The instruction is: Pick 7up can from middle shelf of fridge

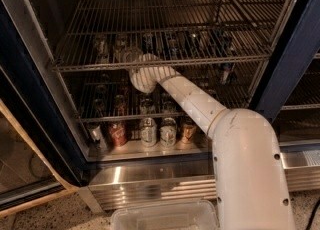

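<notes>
- Though partly masked, 7up can [131,54] noted upright on middle shelf [210,60], well behind front rail, left of centre.
- End effector [141,71] just beside it, extended inside for grasp; grip state: cannot tell.
- Fridge [295,49] open for access.

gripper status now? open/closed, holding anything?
Gripper: reached into the fridge well behind the front rail of the middle shelf, left of centre. Open or closed, and whether holding something: cannot be told.
</notes>
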Tool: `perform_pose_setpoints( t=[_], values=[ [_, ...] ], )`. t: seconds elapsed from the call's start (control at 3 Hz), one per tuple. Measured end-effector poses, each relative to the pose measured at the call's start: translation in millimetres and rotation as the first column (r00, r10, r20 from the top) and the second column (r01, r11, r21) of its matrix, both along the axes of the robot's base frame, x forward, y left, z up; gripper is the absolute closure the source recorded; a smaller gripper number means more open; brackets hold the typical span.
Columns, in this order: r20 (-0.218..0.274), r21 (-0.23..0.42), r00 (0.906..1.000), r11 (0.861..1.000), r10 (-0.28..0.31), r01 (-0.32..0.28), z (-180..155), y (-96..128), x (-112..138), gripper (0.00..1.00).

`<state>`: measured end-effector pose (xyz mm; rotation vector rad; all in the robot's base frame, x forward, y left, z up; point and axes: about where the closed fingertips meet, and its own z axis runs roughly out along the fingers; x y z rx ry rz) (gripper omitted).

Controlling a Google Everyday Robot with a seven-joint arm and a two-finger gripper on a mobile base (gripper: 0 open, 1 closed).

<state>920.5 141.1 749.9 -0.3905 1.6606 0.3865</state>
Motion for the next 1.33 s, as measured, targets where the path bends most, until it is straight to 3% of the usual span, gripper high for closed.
perform_pose_setpoints(
  t=[0.33, 1.0, 1.33],
  values=[
    [0.031, 0.024, 0.9992, 0.999, 0.024, -0.025, 3.2, -3.7, -21.4, 1.0],
    [0.133, 0.061, 0.9891, 0.996, 0.062, -0.071, 26.6, -10.8, -86.6, 1.0],
    [0.197, 0.073, 0.9738, 0.989, 0.113, -0.13, 39.5, -21.5, -150.0, 1.0]
  ],
)
